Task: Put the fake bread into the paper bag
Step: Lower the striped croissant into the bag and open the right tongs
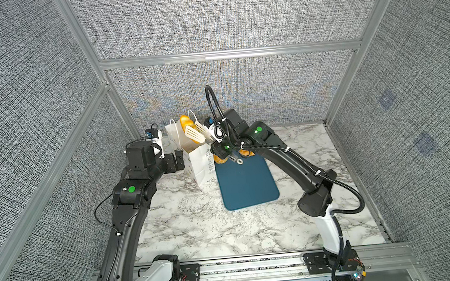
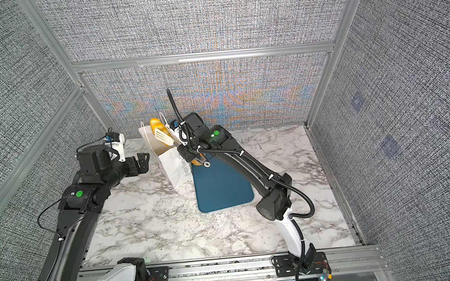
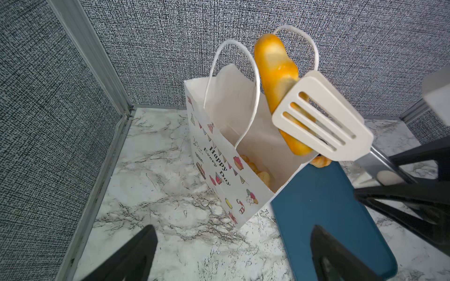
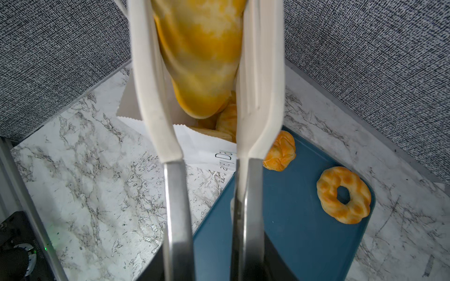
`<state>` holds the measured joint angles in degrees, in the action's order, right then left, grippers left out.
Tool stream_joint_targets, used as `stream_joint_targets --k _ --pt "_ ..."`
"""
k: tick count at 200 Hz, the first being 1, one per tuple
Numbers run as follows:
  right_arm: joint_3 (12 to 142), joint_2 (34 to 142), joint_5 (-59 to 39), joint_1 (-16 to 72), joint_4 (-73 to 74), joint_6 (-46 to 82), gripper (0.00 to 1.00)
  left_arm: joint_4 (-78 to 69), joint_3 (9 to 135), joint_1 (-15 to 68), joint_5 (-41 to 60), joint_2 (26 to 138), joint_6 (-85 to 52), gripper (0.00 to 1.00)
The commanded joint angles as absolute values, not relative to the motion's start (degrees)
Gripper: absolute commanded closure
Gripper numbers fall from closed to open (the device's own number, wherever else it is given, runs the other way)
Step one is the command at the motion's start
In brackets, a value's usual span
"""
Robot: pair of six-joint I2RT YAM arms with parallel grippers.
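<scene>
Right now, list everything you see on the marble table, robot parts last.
Marble-pattern table: one, white-grey, under everything.
Flat dark-teal tray: one, teal, on the table.
Tall white paper bag: one, white with coloured pictures, upright beside the tray.
Toy pastries inside bag: several, golden, count unclear.
Ring-shaped toy pastry: one, golden, on the tray.
Knotted toy roll: one, golden-orange, on the tray.
White slotted metal-handled tongs: one, white, raised over the bag.
Long glossy toy loaf: one, golden-orange, pinched in the tongs.
Left gripper: one, black, open, empty, beside the bag.
Right gripper: one, black, shut on the tongs.
</scene>
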<state>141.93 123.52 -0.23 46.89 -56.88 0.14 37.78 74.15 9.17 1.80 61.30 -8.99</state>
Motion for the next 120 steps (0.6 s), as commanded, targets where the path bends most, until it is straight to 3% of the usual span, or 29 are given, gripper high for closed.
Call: stream_joint_targets --k 1,41,89,120 --pt "142.63 123.62 0.44 46.94 -55.61 0.43 0.59 37.62 73.21 9.06 3.14 61.52 -8.09 0.01" --pt "143.26 124.54 1.05 46.87 -56.68 0.45 0.53 37.59 71.72 9.05 4.9 60.91 -7.77 0.01" --pt "143.44 123.83 1.76 46.81 -56.61 0.57 0.38 36.96 71.54 9.05 9.74 61.03 -6.97 0.01" --pt "143.27 122.81 1.93 46.84 -56.69 0.58 0.37 36.64 72.16 9.14 12.88 61.49 -6.45 0.01"
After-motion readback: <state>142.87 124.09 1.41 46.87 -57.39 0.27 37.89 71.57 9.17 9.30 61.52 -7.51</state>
